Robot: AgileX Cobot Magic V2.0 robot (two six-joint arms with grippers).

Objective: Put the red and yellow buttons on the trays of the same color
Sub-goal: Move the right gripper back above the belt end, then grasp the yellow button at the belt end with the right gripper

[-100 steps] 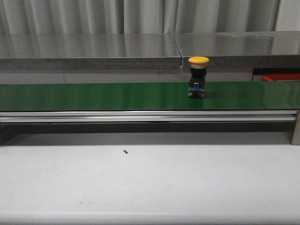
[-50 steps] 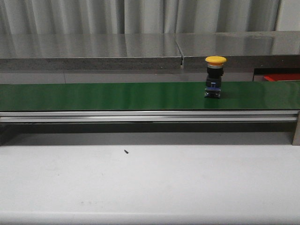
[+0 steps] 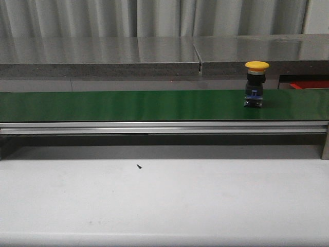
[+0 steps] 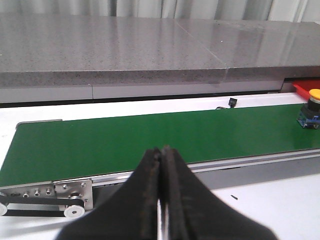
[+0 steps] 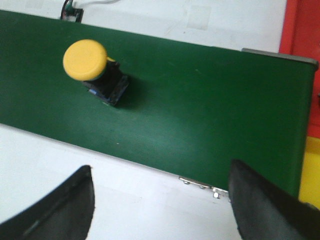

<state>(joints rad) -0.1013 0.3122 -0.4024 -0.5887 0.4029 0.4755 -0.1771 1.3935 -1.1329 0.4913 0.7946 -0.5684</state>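
Note:
A yellow button (image 3: 256,84) with a black and blue base stands upright on the green conveyor belt (image 3: 128,105), toward its right end. The right wrist view looks down on this yellow button (image 5: 92,65), and my right gripper (image 5: 161,166) hangs open over the white table at the belt's near edge, holding nothing. My left gripper (image 4: 162,150) is shut and empty, with the yellow button (image 4: 311,107) far off at the belt's end. A red tray (image 5: 302,30) and a yellow tray (image 5: 311,170) lie past the belt's end. No red button is in view. Neither gripper shows in the front view.
A grey stone ledge (image 3: 103,54) runs behind the belt. The belt's aluminium rail (image 3: 154,127) fronts the white table (image 3: 164,200). A small black speck (image 3: 138,166) lies on the table. The red tray (image 3: 310,85) peeks in at the far right.
The yellow button has ridden rightward along the belt, from about the middle right toward the right end. Nothing else has moved in the front view.

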